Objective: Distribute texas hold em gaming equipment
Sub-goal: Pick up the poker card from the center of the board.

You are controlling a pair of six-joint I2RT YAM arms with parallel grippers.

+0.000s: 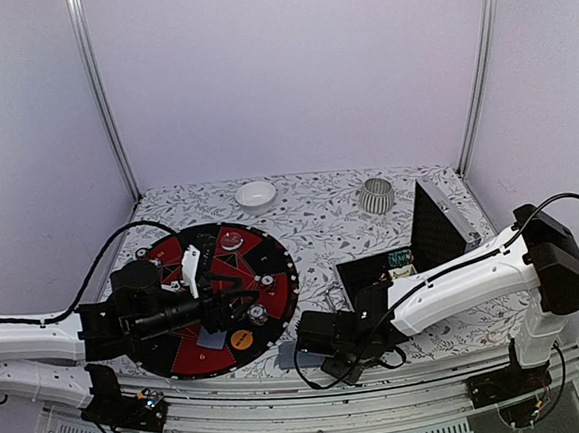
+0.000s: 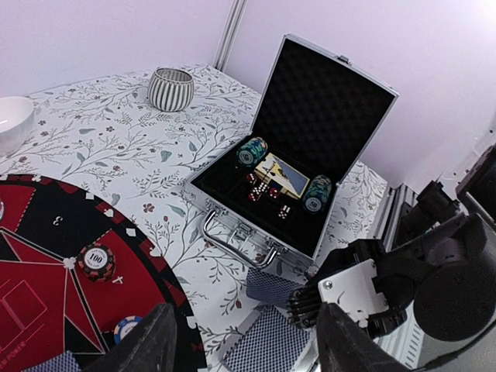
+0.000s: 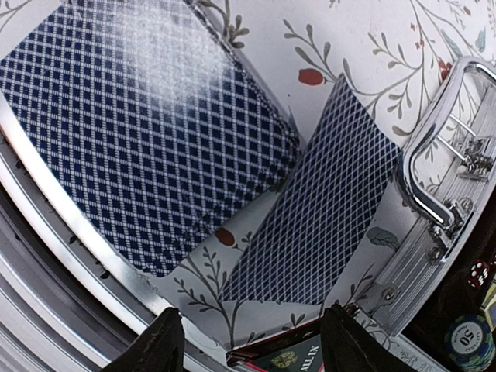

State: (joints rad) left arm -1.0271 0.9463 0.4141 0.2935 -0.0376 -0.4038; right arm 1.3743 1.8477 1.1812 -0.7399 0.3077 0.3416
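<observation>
Your right gripper [image 3: 249, 341] hangs with its jaws apart and an "ALL IN" marker between them, beside a patterned-back playing card [image 3: 139, 132] lying flat at the table's near edge. A second card [image 3: 318, 217] lies beside it, by the open aluminium case [image 2: 310, 139]. Your left gripper [image 2: 246, 329], likewise spread but empty, hovers over the round poker mat [image 2: 46, 225], where a striped chip [image 2: 97, 262] sits.

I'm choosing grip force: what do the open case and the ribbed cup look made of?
The case looks aluminium: bright silver ribbed walls, with black foam lining. The ribbed cup seems glazed ceramic, judging by its sheen, but that is uncertain.
</observation>
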